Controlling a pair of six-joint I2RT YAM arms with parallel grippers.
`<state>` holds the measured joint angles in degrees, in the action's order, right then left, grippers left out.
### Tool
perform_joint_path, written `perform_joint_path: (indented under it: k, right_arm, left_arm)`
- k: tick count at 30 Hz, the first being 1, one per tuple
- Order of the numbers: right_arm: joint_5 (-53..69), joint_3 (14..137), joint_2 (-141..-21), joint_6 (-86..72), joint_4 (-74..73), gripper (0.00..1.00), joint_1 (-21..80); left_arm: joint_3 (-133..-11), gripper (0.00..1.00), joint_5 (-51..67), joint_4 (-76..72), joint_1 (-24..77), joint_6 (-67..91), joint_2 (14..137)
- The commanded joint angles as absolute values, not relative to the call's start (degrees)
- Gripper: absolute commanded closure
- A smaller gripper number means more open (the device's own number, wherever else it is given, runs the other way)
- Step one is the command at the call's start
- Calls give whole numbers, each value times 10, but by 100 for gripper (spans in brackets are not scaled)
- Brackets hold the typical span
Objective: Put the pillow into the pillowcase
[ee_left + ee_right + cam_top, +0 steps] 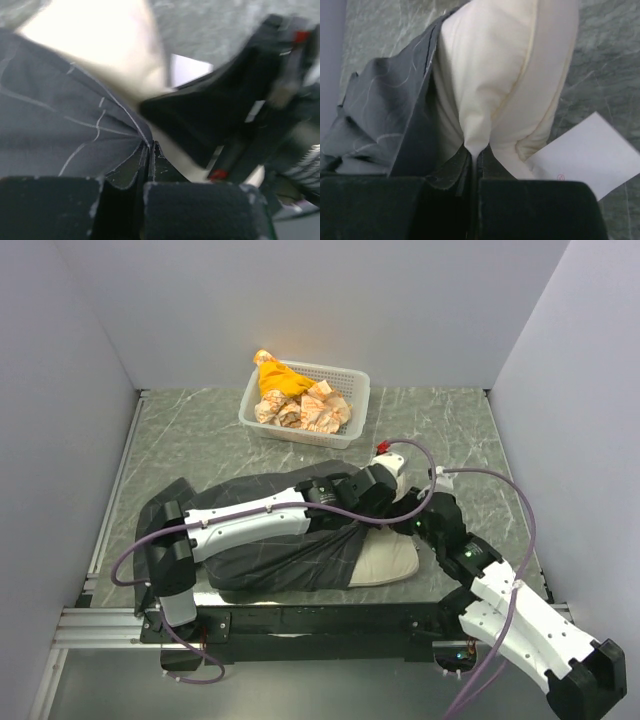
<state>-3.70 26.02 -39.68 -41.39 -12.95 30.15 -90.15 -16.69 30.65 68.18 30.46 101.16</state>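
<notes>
The dark grey checked pillowcase lies across the near middle of the table. The cream pillow sticks out of its right end, mostly inside. My left gripper reaches across the case and is shut on the pillowcase's edge; in the left wrist view the grey fabric gathers into the closed jaws. My right gripper is shut on a fold of the pillow; in the right wrist view the cream fabric pinches between the jaws, with the pillowcase to the left.
A white basket with orange and pale crumpled cloths stands at the back middle. A white paper slip lies on the marble table beside the pillow. Grey walls close in left, right and back.
</notes>
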Motion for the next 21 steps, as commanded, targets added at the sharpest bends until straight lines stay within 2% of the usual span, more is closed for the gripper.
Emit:
perform_joint_path:
  k: [1,4,6,8,10,12,13,16,21]
  right_arm:
    - [-46,277,-409,-454,-113,100,334]
    - [-111,258,-419,-440,-124,100,305]
    - [-67,241,-417,-424,-113,100,254]
    - [-21,229,-419,-420,-85,100,208]
    - [-9,234,-438,-417,-84,100,209]
    - [-5,229,-446,-416,-80,100,211]
    - [-10,226,-446,-415,-80,100,212]
    - [-13,221,-447,-414,-80,100,211]
    - [-11,225,-452,-410,-82,100,211]
  left_arm:
    - [-954,99,-90,179,686,289,1003]
    - [-912,94,-91,167,686,294,973]
    - [-870,91,-114,180,684,305,948]
    - [-846,77,-126,193,683,315,934]
    - [-805,46,-131,209,688,322,906]
    - [-765,34,-155,221,700,329,869]
    - [-753,24,-159,230,705,330,855]
    - [-729,18,-189,267,743,324,818]
    - [-713,19,-256,384,861,370,841]
